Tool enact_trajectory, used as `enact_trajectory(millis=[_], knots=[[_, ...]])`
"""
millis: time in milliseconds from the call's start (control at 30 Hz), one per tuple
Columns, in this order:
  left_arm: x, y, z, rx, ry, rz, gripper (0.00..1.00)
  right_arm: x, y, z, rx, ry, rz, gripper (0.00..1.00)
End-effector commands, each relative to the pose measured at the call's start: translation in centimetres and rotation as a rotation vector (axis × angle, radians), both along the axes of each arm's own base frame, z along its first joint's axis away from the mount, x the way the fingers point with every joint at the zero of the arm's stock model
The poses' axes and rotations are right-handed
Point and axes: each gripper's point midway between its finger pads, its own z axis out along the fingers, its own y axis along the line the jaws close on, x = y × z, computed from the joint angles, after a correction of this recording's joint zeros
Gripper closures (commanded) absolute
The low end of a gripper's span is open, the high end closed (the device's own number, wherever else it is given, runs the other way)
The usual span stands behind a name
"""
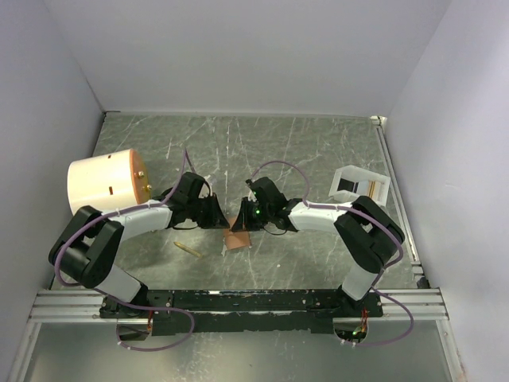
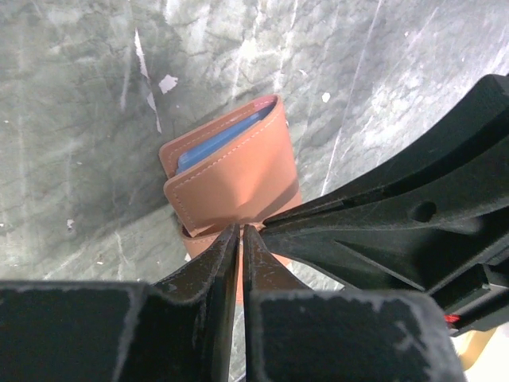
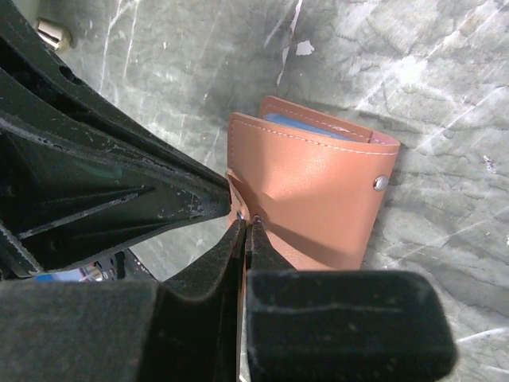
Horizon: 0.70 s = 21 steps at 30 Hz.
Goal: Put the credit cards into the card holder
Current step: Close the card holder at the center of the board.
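The wallet (image 1: 238, 238) lies on the green-grey marbled table (image 1: 318, 151), a little toward 6 o'clock from its middle, between the tips of the two arms. It is tan-brown and leather-like, folded over, with pale stitching along its edges and a small silver snap stud (image 3: 381, 183) near one corner. A pale blue card (image 2: 215, 143) sits inside it, only a thin strip showing between the flaps at the open edge. How many cards are tucked in there I cannot tell. The left claw (image 2: 240, 232) comes at the wallet from 11 o'clock in the top view, its fingers drawn almost together and pinching a thin flap at the wallet's edge. The right claw (image 3: 245, 223) comes from 1 o'clock, closed tight on the same edge, with a sliver of tan leather between its tips. The two claws touch at that spot. A cream cylinder (image 1: 107, 185) stands well apart at 10 o'clock from the wallet, and a white tray (image 1: 359, 185) at 2 o'clock.
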Motion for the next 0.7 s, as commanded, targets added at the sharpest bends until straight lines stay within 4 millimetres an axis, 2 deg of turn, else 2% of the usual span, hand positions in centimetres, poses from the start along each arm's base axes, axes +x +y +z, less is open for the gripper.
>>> enact_trajectory(millis=[0,300,467,667], knots=[[-0.5,-1.2,0.9,-0.072,0.000,-0.049,0.83,-0.1,-0.9,-1.0,-0.042,0.008,-0.014,1.00],[-1.5,-2.1,0.3,-0.116,0.034,-0.100,0.82,-0.5,-1.3,-2.2,-0.064,0.030,-0.008,1.00],[-1.7,-1.7,-0.6,-0.076,0.043,-0.088,0.83,-0.9,-1.4,-3.2,-0.068,0.055,-0.010,1.00],[-1.6,-0.9,-1.0,0.001,0.027,-0.068,0.85,-0.8,-1.9,-3.4,-0.086,0.043,-0.016,1.00]])
